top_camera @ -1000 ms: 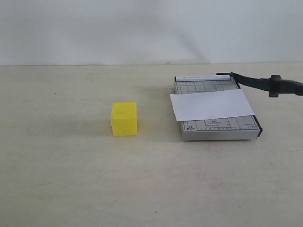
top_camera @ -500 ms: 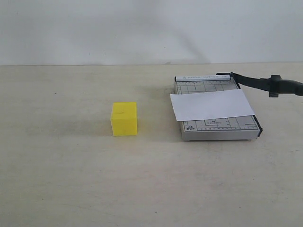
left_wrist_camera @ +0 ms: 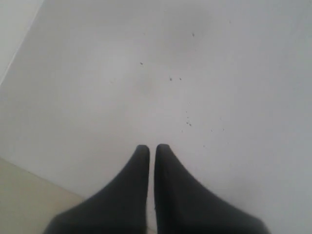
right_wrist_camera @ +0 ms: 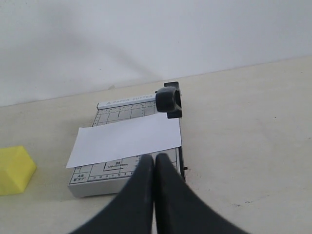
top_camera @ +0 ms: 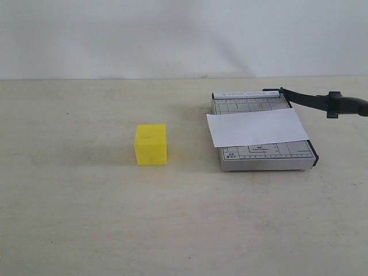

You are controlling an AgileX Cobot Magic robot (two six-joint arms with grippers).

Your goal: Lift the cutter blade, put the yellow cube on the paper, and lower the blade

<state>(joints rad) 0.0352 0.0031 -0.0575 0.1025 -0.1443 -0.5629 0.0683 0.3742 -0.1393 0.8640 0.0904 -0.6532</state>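
Toward the table's point(top_camera: 69, 218) right edge the paper point(top_camera: 257, 127) lies across the grey cutter base point(top_camera: 270, 154), the cutter blade point(top_camera: 322, 101) angling off its far right corner; the yellow cube point(top_camera: 151, 144) sits near the table's middle, well apart. Our left gripper point(left_wrist_camera: 151, 148) and right gripper point(right_wrist_camera: 154, 158) both have fingers pressed together, empty. Reaching for the cutter blade unopened, we risk nudging the loose paper askew.

Exterior: frontal, raised, well back; grey gridded metal cutter base point(top_camera: 270, 154) at three o'clock. Right wrist: low, near, sharing base and bright yellow solid cube point(right_wrist_camera: 14, 168). Left wrist: facing blank white surface point(left_wrist_camera: 195, 73).
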